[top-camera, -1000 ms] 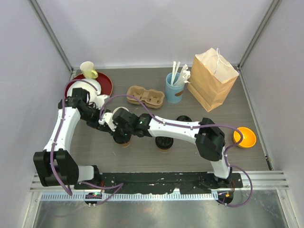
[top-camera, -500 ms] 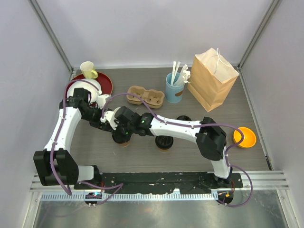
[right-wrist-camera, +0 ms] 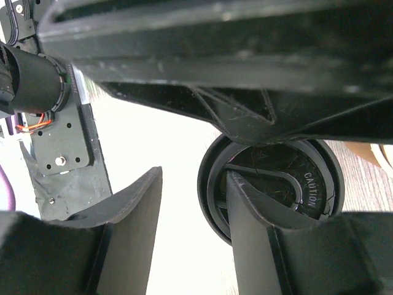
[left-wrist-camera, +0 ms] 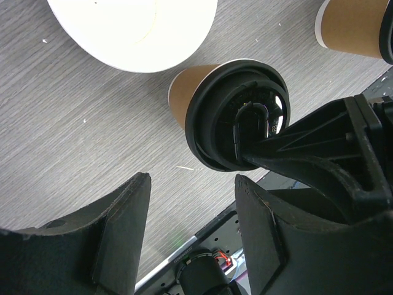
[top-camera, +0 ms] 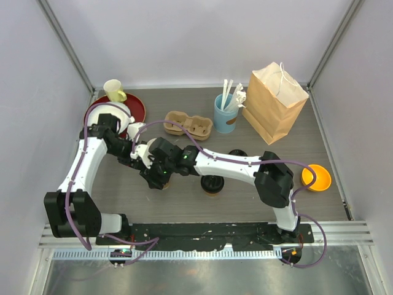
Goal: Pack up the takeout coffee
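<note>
Currently the lidded cup (left-wrist-camera: pixel 184 98) sits just ahead of the left gripper (left-wrist-camera: pixel 193 181), whose jaws stand wide w/ nothing btwn them. On the right gripper (right-wrist-camera: pixel 193 175) the jaws are parted too, not clamping. One finger lies across the black lid (right-wrist-camera: pixel 301 190), so the cup is off to that side, not btwn. Prob. light, w/ a thin paper wall that crushes easily, and the lid could pop. Grip mid-body under the lid rim, gentle squeeze.

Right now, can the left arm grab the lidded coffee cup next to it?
Probably not yet: the left tool is open beside the lidded cup, but the right tool sits over it.
</note>
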Robot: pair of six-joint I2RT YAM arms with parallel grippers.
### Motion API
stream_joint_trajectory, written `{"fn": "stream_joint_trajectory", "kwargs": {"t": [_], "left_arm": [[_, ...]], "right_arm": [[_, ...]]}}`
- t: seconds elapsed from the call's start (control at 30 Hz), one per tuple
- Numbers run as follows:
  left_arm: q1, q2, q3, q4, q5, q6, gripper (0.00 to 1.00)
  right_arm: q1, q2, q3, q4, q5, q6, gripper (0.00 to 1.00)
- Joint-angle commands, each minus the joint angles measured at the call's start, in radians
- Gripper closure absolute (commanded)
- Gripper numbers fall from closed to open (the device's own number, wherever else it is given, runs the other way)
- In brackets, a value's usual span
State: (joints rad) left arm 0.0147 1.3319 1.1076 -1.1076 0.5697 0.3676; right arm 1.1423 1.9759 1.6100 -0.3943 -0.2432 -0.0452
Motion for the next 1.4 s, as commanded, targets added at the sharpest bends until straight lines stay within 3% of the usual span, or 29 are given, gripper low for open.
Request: {"fn": "stream_joint_trajectory", "kwargs": {"t": [0.0, 0.2, 0.43, 0.63, 0.87, 1.0, 1.03, 1.1, 1.13, 1.37], "left_arm": [[-0.002, -0.005, 0.004, 0.017, 0.029, -0.002, 0.4], [-0.002, 0.003, 0.012, 0.015, 0.036, -0.006, 0.41], [-0.002, -0.007, 0.011, 0.014, 0.035, 0.005, 0.38], [-0.002, -0.008, 0.014, 0.008, 0.033, 0.01, 0.37], [-0.002, -0.007, 0.015, 0.008, 0.036, 0.011, 0.38], [-0.002, -0.01, 0.015, 0.015, 0.047, 0.007, 0.44], [-0.002, -0.01, 0.017, 0.017, 0.053, 0.005, 0.49], [-0.004, -0.005, 0.014, 0.026, 0.064, 0.002, 0.55], [-0.005, -0.002, 0.014, 0.032, 0.068, -0.002, 0.62], [-0.076, 0.023, 0.026, 0.058, 0.078, -0.016, 0.93]], "right_arm": [[-0.004, -0.054, 0.043, -0.04, -0.033, 0.005, 0.48], [-0.004, -0.064, 0.062, -0.058, -0.03, -0.005, 0.39], [-0.006, -0.063, 0.076, -0.072, -0.045, -0.005, 0.21], [-0.004, -0.063, 0.087, -0.075, -0.044, -0.007, 0.15], [-0.006, -0.077, 0.1, -0.071, -0.018, -0.018, 0.16], [-0.025, -0.124, 0.093, -0.045, -0.024, 0.004, 0.33], [-0.03, -0.135, 0.091, -0.035, -0.027, 0.011, 0.51], [-0.041, -0.164, 0.068, -0.003, -0.022, 0.028, 0.74], [-0.052, -0.172, 0.054, 0.008, -0.021, 0.034, 0.96], [-0.119, -0.189, -0.11, 0.138, -0.033, 0.143, 0.99]]}}
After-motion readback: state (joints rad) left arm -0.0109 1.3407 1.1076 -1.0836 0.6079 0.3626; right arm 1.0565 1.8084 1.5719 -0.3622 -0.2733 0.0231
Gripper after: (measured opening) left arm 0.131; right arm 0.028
